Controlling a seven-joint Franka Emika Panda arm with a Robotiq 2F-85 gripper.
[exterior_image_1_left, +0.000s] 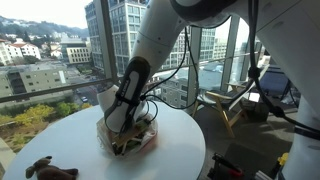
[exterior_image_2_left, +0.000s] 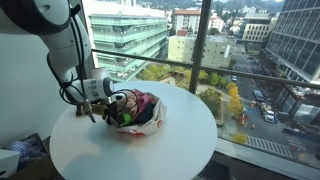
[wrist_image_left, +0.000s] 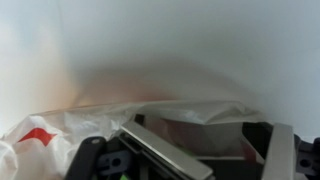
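A white, partly clear plastic bag (exterior_image_1_left: 140, 137) with red and dark contents lies on the round white table (exterior_image_1_left: 185, 150); it shows in both exterior views (exterior_image_2_left: 148, 113). My gripper (exterior_image_1_left: 122, 127) is lowered onto the bag's edge (exterior_image_2_left: 115, 108). In the wrist view the fingers (wrist_image_left: 215, 152) stand wide apart, open, with the bag's thin plastic rim (wrist_image_left: 190, 112) between them. A red mark shows on the bag (wrist_image_left: 38, 135). What lies inside the bag is blurred.
A brown stuffed toy (exterior_image_1_left: 50, 170) lies at the table's near edge. Tall windows stand close behind the table (exterior_image_2_left: 205, 60). A wooden frame and cables (exterior_image_1_left: 235, 105) stand beside the table. A blue-white object (exterior_image_2_left: 20, 155) sits off the table's edge (exterior_image_2_left: 150, 155).
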